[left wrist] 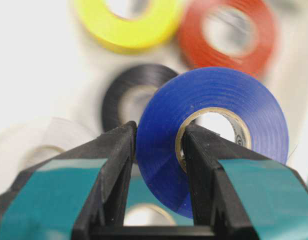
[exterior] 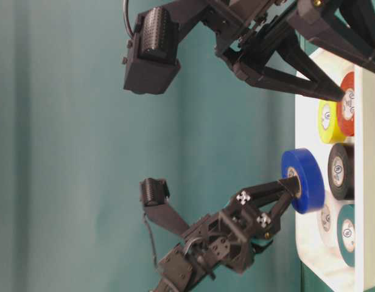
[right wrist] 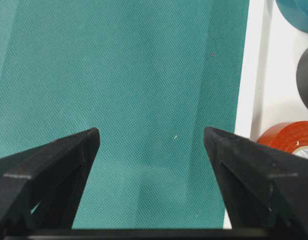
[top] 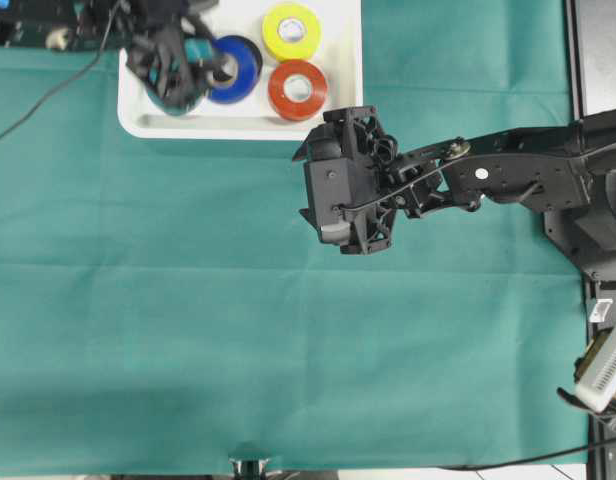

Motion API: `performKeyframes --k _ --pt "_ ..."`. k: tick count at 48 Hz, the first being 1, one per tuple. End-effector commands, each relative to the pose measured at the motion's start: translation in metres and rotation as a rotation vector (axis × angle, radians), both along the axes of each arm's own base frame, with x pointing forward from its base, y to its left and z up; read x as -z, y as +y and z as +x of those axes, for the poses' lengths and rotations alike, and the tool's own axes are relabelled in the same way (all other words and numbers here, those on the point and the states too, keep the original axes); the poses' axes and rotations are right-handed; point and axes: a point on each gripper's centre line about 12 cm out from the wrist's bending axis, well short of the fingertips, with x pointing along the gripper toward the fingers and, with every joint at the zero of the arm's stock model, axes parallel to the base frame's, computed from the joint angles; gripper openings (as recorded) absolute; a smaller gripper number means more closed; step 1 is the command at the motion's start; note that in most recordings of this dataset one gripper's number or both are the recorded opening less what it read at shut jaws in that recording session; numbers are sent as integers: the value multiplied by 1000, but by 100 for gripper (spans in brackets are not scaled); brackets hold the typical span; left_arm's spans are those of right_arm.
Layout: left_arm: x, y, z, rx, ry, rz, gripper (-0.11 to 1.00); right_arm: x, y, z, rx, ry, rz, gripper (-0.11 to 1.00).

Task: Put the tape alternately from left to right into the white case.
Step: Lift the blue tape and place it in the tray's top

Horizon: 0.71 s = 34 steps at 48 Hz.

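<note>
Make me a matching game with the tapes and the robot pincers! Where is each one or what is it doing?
Things:
1. blue tape
2. red tape
3. yellow tape
4. right pincer

States:
A. open, over the green cloth beside the white case
B. pinched in the left pincer, one finger through its hole
C. lying in the white case, next to the yellow one
D. lying in the white case at the far edge of the overhead view

Pairs: 1-B, 2-C, 3-D, 4-A
</note>
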Motion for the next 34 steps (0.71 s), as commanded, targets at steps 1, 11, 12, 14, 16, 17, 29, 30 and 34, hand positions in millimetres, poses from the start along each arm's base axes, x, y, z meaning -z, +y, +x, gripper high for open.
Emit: performKeyframes --k 1,11,12,14,16,17,29,30,34 --pt "-13 15 6 -26 -45 22 28 -12 2 1 -7 -37 3 82" --pt "-6 39 9 -74 -42 22 28 -10 2 0 -8 -33 4 82" --pt "-6 40 9 -78 -44 22 28 -11 1 0 -6 -35 4 82" --pt "-6 43 10 -82 -45 23 28 -11 1 0 -6 -35 4 82" --pt "-6 46 11 -87 -48 24 28 -10 2 0 -8 -33 4 82" --pt "-6 47 11 -90 -48 24 28 -11 2 0 -8 -35 4 82" --pt "-3 50 11 -94 -40 23 28 -10 2 0 -8 -33 4 82" --pt "-3 50 10 -98 -41 21 28 -10 2 0 -8 -32 4 82" --pt "-1 50 8 -98 -35 18 28 -10 2 0 -7 -31 3 82"
